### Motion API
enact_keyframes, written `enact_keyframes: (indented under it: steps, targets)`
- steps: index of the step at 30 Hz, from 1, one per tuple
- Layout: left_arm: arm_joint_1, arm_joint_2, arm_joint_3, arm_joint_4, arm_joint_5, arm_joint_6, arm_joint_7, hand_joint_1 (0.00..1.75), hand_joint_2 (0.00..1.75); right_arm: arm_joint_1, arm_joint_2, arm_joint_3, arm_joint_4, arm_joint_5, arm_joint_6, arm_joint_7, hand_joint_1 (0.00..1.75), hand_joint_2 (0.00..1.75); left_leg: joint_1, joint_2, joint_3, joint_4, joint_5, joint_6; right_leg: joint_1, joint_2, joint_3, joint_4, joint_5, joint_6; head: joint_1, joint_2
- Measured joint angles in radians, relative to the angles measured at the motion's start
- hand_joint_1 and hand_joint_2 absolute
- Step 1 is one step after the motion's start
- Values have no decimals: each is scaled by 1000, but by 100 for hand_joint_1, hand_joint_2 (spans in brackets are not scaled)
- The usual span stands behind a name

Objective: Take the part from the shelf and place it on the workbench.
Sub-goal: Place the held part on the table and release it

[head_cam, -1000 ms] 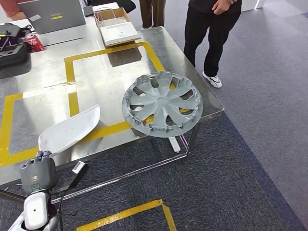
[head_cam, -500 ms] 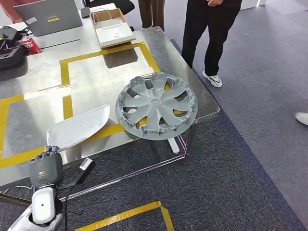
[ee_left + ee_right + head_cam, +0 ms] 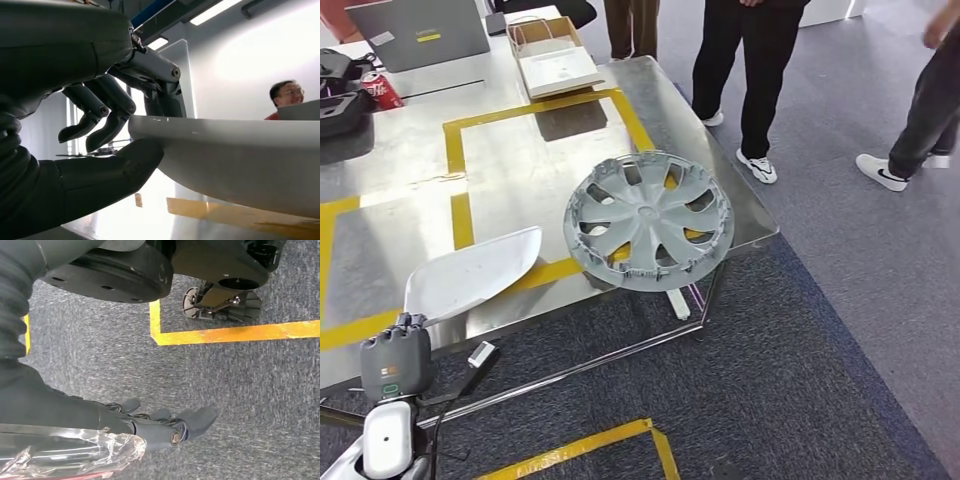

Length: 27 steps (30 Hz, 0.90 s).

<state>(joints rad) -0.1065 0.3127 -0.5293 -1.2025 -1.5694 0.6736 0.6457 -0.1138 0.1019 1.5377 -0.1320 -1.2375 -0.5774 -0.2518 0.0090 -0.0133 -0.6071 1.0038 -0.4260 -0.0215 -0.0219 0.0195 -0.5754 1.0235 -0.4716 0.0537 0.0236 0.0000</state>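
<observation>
White part [image 3: 471,272] | over tabletop [image 3: 388,180] front edge, beside hubcap [image 3: 648,220] | my left hand [image 3: 392,362] pinches its near end, ready for setting down | right hand [image 3: 166,426] hangs empty, fingers loosely extended.

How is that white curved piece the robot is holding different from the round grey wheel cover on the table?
The white part is a smooth, solid, elongated shell; the wheel cover is round, with spokes and openings between them. The white part is gripped at one end by the left hand, its far end over the workbench; the wheel cover lies flat and untouched, its edge overhanging the bench's front. The white part is paler, the wheel cover grey. Both sit across the yellow tape.
</observation>
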Motion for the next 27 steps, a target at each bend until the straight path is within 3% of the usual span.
enact_keyframes:
  steps: [2,4,6,8,10,13,15,17,27]
  targets:
    - [1,7,1,-1,0,-2,0,175,175,0,0,0,0,0,0,0,0,175,2,0,4,-7,4,3,1,-1,6,-14,3,3,1,0]
    - [1,12,3,-1,0,-4,0,175,175,-1,1,0,0,0,0,0,0,175,5,-1,9,-13,6,2,4,-4,10,-23,3,-11,5,0]
    - [1,15,5,-1,0,-7,0,87,175,-1,1,0,0,0,0,0,0,87,2,-2,10,-13,4,6,4,-7,13,-28,4,-38,7,0]
    - [2,18,9,-1,0,-10,0,0,175,-1,1,0,0,-1,0,0,0,0,-1,-2,10,-13,3,12,4,-8,13,-29,8,-52,8,0]
    - [2,21,16,-1,0,-15,0,0,175,-1,1,0,0,-1,0,1,0,0,-5,-2,10,-12,3,18,1,-9,16,-32,12,-43,8,0]
    - [2,23,25,-1,0,-18,0,0,175,-1,1,0,0,-1,2,1,0,0,-8,-2,8,-11,4,21,-4,-9,23,-37,16,-8,7,0]
    - [2,25,28,-1,0,-15,0,0,87,-1,1,0,0,-1,4,1,0,0,-9,-2,7,-11,5,22,-6,-9,24,-40,17,10,7,0]
    - [2,25,29,0,0,-9,0,0,0,-1,1,0,0,0,6,1,0,0,-9,-2,7,-11,5,22,-6,-9,24,-40,17,16,7,0]
    - [1,16,41,32,0,3,-4,0,0,-1,1,5,0,0,10,3,0,0,-3,-1,8,-14,8,19,-1,-9,22,-39,17,16,7,0]
